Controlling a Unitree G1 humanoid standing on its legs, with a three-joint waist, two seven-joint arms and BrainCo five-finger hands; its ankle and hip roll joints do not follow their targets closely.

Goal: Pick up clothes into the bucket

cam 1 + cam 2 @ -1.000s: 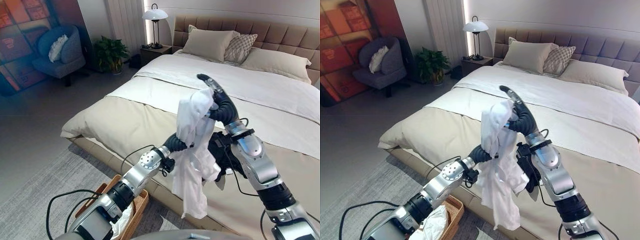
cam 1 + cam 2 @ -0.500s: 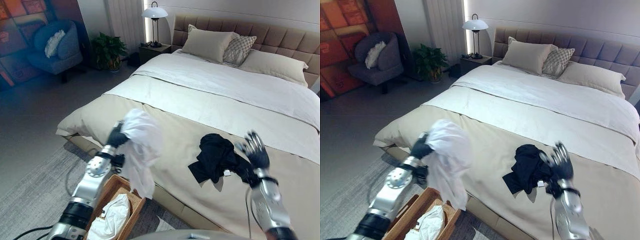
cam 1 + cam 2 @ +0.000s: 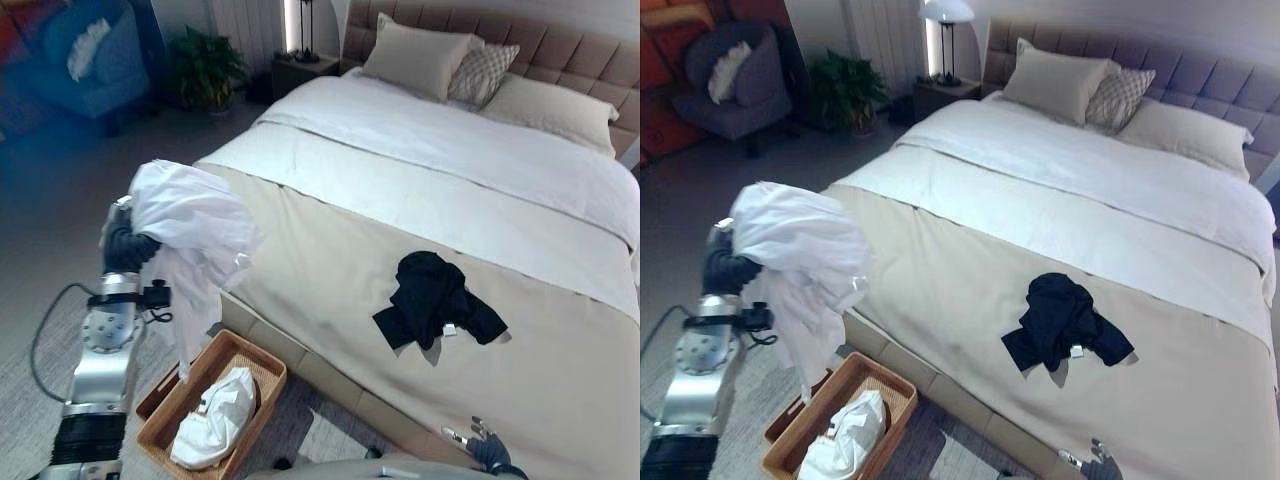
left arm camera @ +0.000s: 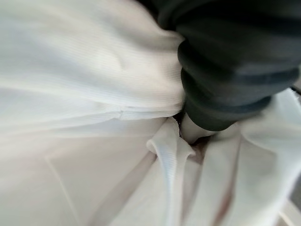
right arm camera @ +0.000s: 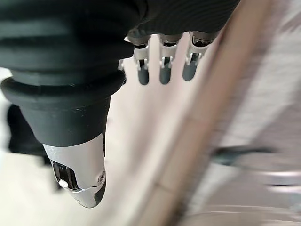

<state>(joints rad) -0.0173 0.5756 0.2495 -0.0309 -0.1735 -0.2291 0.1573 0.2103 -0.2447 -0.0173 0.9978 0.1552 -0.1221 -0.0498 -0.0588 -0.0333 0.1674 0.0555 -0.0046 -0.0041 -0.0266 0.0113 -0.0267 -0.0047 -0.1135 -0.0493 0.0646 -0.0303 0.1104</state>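
White garment: it is hanging bunched from the left robot hand, off the bed's side, its lower end dangling right above the basket's near-bed end.
Left robot hand: it is gripping the white garment, with cloth draping over and around it; in the left wrist view the dark cover is pressing into white folds and the fingers are buried in the cloth.
Basket: this woven brown tray-like basket is sitting on the floor just beside the bed's side, directly below the hanging garment.
White clothing in basket: a crumpled piece is lying inside the basket, toward its end farther from the bed.
Black garment: it is lying crumpled on the bed's beige cover, well apart from the basket.
Right robot hand: it is showing low at the bed's near edge, well apart from the black garment; in the right wrist view its fingers are hanging straight and relaxed, holding nothing.
Bed: it is carrying a beige cover, a white sheet and pillows at the headboard.
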